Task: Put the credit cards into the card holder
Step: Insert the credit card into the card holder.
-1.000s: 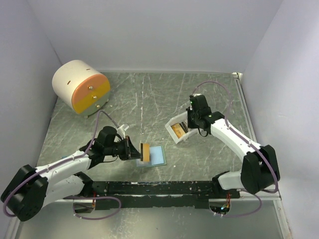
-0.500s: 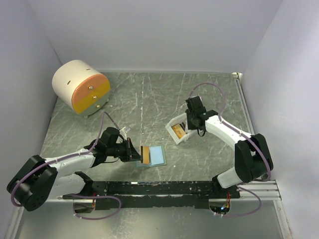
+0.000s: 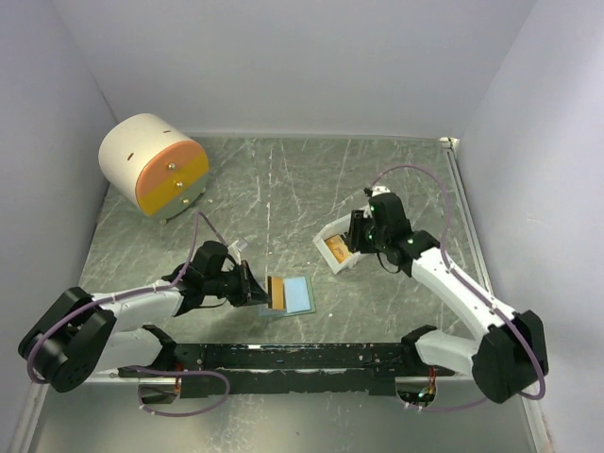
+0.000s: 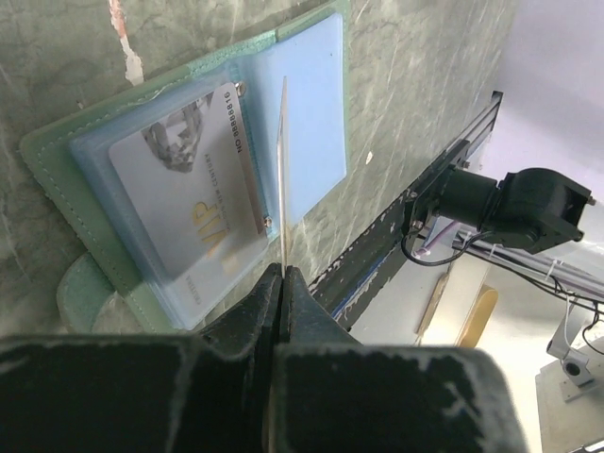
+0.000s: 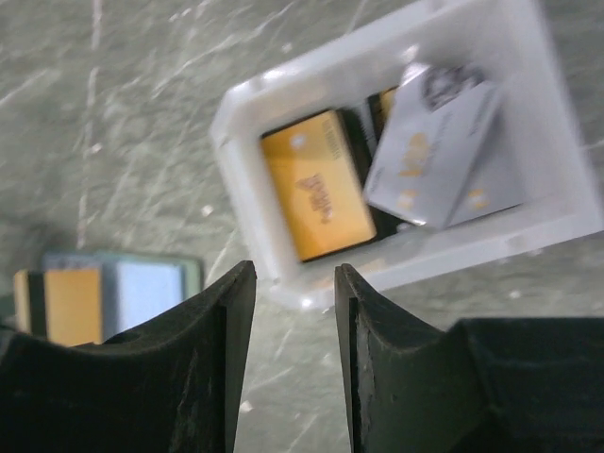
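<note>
Over the card holder [image 4: 316,104], left pincer [image 4: 283,276] clamps a card [image 4: 281,170]; right pincer [image 5: 293,276] gapes empty.

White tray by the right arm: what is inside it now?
The white tray holds an orange-gold card lying flat and two overlapping grey cards. The grey ones cover most of a second orange card; anything beneath cannot be seen.

The card holder [image 4: 307,104] is sage green (pale blue inside), credit cards [image 5: 316,193] orange or grey.
</note>
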### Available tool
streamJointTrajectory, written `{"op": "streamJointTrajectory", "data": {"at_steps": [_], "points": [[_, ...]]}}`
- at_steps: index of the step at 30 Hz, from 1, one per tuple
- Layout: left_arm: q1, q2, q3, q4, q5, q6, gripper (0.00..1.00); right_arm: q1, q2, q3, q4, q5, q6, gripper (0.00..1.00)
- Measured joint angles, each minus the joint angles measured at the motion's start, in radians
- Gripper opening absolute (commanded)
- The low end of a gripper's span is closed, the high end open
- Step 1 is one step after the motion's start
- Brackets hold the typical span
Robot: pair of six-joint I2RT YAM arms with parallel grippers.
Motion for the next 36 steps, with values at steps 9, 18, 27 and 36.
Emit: {"op": "streamJointTrajectory", "data": {"at_steps": [9,18,27,36], "points": [[0.000,0.026,-0.010,0.037,0.000,-0.046,0.07,0.217,-0.169,-0.203,0.143,-0.075,0.226,0.40],[0.000,0.057,-0.039,0.084,0.003,-0.073,0.07,0.443,-0.019,-0.246,0.245,0.005,0.358,0.40],[0.000,0.070,-0.061,0.151,0.031,-0.100,0.07,0.518,0.091,-0.257,0.296,0.083,0.399,0.34],[0.000,0.026,-0.061,0.158,0.040,-0.107,0.07,0.541,0.153,-0.290,0.329,0.114,0.417,0.32]]}}
